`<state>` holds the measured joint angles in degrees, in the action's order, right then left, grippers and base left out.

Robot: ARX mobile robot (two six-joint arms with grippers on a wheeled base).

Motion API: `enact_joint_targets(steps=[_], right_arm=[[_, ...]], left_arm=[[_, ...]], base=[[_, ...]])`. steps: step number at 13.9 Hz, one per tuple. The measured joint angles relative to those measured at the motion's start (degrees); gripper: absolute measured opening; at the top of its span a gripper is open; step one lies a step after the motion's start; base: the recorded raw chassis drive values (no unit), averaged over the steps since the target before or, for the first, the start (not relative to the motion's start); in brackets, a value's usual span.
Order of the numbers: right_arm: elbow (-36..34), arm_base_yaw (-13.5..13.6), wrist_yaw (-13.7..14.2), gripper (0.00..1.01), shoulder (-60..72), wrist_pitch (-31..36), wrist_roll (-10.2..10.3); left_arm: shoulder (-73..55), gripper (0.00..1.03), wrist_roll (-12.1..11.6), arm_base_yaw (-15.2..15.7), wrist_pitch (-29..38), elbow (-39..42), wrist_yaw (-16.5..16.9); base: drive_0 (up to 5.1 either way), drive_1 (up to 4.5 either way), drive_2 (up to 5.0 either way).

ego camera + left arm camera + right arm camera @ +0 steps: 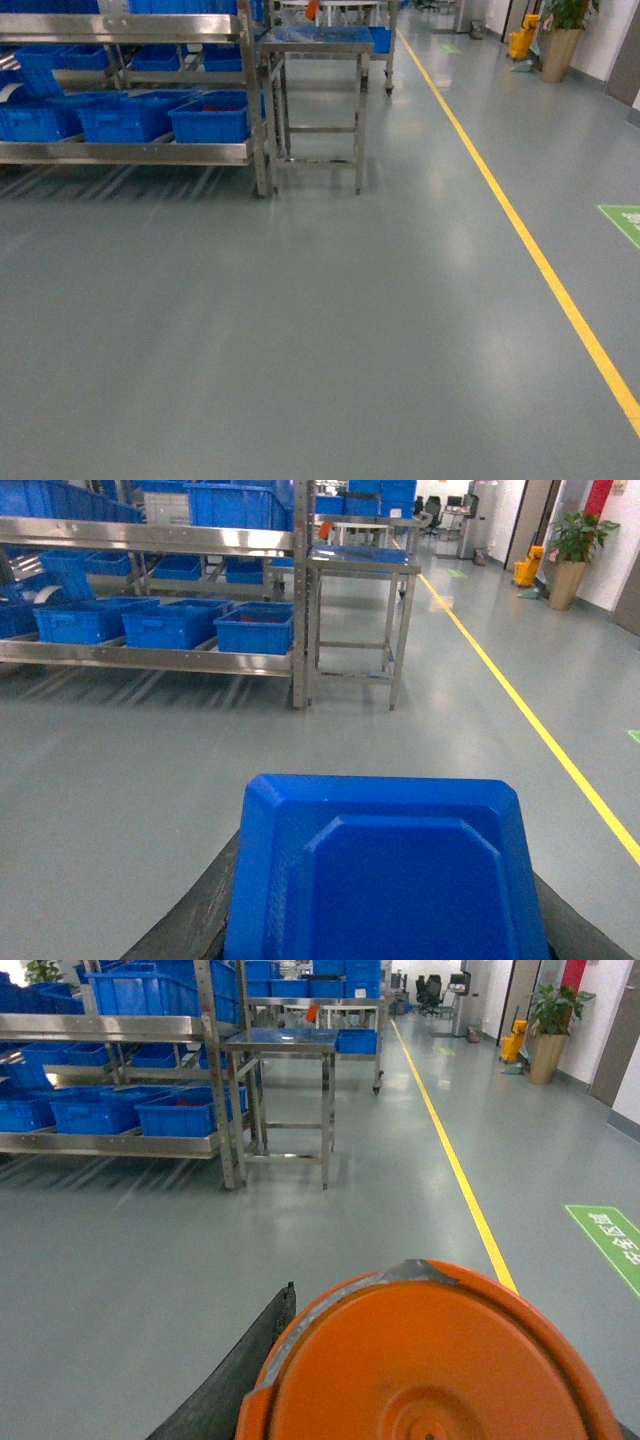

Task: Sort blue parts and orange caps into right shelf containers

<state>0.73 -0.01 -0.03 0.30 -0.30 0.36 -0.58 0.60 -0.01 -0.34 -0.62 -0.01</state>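
Observation:
In the left wrist view a blue part (385,860) with a bevelled rim fills the lower frame. My left gripper (385,915) is shut on it, black fingers (215,905) showing at both sides. The right wrist view shows a round orange cap (430,1360) close to the lens, my right gripper (430,1405) shut on it, one black finger (245,1360) at its left. Neither gripper appears in the head view. The shelf's blue crates (210,118) stand far ahead at upper left, and show again as crates (255,628) and crates (185,1112) in the wrist views.
A steel rack (130,152) carries the crates on its lower level. A steel table (318,50) stands right of it. A yellow floor line (520,230) runs along the right, with a green floor mark (625,220) and a potted plant (562,40) beyond. Grey floor lies between me and the rack.

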Motion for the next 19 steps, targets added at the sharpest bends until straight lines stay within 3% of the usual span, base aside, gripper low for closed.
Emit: enact_joint_targets(steps=[19], right_arm=[[0.0, 0.0, 0.0, 0.42, 0.0, -0.2, 0.0]], left_arm=[[0.0, 0.41, 0.0, 0.0, 0.0, 0.0, 0.0]], base=[[0.0, 4.35, -4.3]])
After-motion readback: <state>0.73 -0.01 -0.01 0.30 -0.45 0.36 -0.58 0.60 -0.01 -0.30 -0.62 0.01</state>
